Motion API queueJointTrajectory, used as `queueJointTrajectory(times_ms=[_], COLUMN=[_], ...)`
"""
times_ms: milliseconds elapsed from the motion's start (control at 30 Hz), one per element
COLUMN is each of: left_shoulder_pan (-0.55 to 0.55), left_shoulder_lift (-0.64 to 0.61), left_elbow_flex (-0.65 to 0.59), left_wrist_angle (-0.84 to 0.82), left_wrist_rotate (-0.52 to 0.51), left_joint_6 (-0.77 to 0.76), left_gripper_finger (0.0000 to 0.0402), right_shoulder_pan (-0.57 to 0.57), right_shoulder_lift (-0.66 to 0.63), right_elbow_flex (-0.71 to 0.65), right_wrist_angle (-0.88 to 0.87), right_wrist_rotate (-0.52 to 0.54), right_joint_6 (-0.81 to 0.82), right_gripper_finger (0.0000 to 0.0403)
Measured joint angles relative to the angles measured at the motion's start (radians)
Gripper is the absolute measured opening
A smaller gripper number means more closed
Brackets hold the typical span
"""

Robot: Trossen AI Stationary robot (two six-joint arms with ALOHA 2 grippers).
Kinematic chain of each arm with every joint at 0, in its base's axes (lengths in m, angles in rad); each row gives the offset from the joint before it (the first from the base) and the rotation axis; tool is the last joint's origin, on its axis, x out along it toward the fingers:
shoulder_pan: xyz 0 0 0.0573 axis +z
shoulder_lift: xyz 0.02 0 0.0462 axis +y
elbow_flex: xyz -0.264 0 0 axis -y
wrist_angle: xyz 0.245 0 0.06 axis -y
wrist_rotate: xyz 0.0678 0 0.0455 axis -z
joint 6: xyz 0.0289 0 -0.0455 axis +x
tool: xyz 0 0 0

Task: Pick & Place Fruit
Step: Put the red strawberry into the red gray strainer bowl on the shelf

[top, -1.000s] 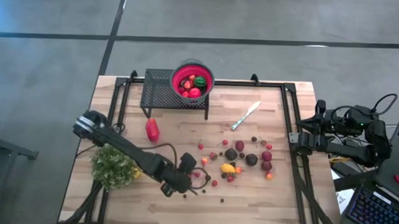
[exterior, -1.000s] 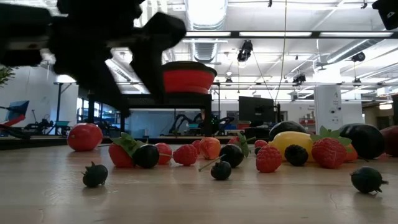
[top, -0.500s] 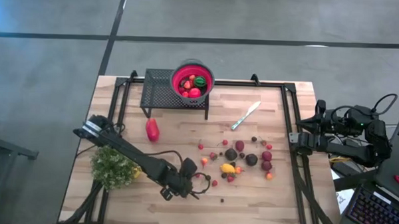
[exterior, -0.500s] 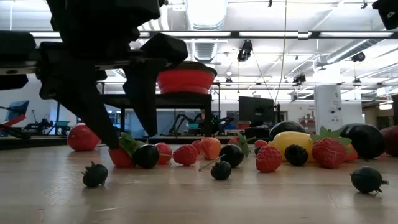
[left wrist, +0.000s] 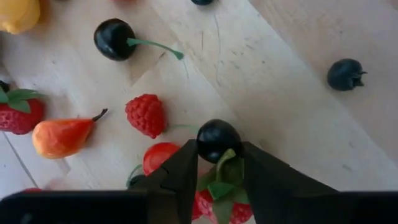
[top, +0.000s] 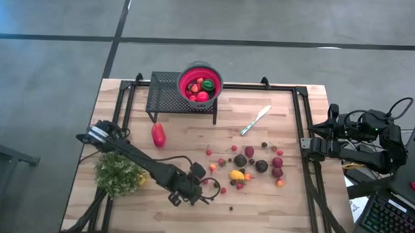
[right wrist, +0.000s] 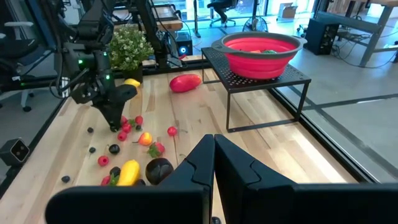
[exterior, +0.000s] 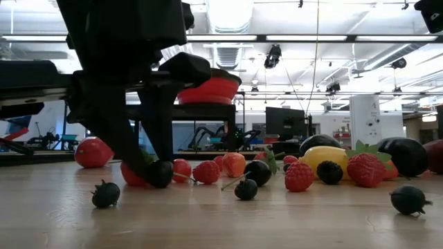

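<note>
The left gripper is down at the table near its front edge, at about seven o'clock from the table's middle. Its jaws stand narrowly spread around the green leaves of a strawberry, with a small dark berry just beyond the fingertips — whether the pads already press the strawberry cannot be told. In the low view the gripper's dark fingers come down onto that same dark berry and the red fruit beside it.

Close around it lie a raspberry, a small red piece, an orange pear-shaped piece and a dark cherry with a green stem. A lone dark berry sits apart on bare wood.

The main scatter of fruit spreads at roughly four o'clock from the table's middle: small red, dark maroon and orange pieces around a yellow piece. A bushy green plant stands at eight o'clock, just beside the left arm.

Farther back, a larger red piece lies at ten o'clock, and a silver knife at one o'clock.

At the far edge, near twelve o'clock, a red bowl rests on a black mesh stand and holds red and green fruit.

The right gripper waits at the table's three o'clock edge, jaws pressed together — nothing between them.
</note>
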Motion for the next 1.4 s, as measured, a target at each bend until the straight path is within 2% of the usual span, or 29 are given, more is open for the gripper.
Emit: queueJointTrajectory(times_ms=[467,700,967,1100,1200,1300,1400], left_shoulder_pan=[0.0,0.0,-0.001,-0.001,0.007,0.039,0.097], left_shoulder_lift=[0.0,-0.002,-0.032,-0.085,-0.157,-0.253,-0.346], left_elbow_flex=[0.0,0.006,0.061,0.1,0.107,0.087,0.064], left_wrist_angle=[-0.035,-0.089,-0.17,-0.208,-0.128,0.033,0.209], left_wrist_rotate=[-0.016,-0.04,-0.201,-0.319,-0.442,-0.555,-0.591], left_joint_6=[-0.003,-0.028,-0.074,-0.11,-0.109,-0.055,0.0], left_gripper_finger=[0.006,0.0008,0.0005,0.0003,0.0003,0.0002,0.0002], right_shoulder_pan=[0.0,0.0,0.0,0.0,0.0,0.0,0.0], right_shoulder_lift=[0.0,0.0,0.0,0.0,0.0,0.0,0.0], right_elbow_flex=[0.0,0.0,0.0,0.0,0.0,0.0,0.0], right_wrist_angle=[0.0,0.0,0.0,0.0,0.0,0.0,0.0], right_wrist_rotate=[0.0,0.0,0.0,0.0,0.0,0.0,0.0], right_joint_6=[0.0,-0.001,0.0,0.0,0.0,-0.001,0.001], right_gripper_finger=[0.0008,0.0008,0.0008,0.0008,0.0008,0.0008,0.0008])
